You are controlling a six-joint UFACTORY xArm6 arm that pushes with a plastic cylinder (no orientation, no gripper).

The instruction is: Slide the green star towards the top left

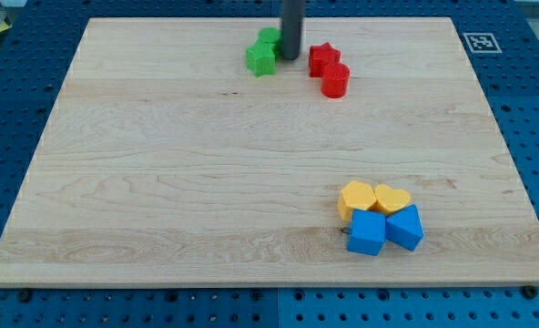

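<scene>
On the pale grained wooden board (160,182), my tip (289,58), a plain dark rod end with nothing to clasp, rests just right of the glossy green star (261,59) at the far centre, a second green block (269,37) behind and red star (322,58) to its right.

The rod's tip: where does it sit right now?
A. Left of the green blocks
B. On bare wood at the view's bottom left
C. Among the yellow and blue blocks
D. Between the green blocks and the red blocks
D: my tip stands just right of the green star, with the red star further right.
</scene>
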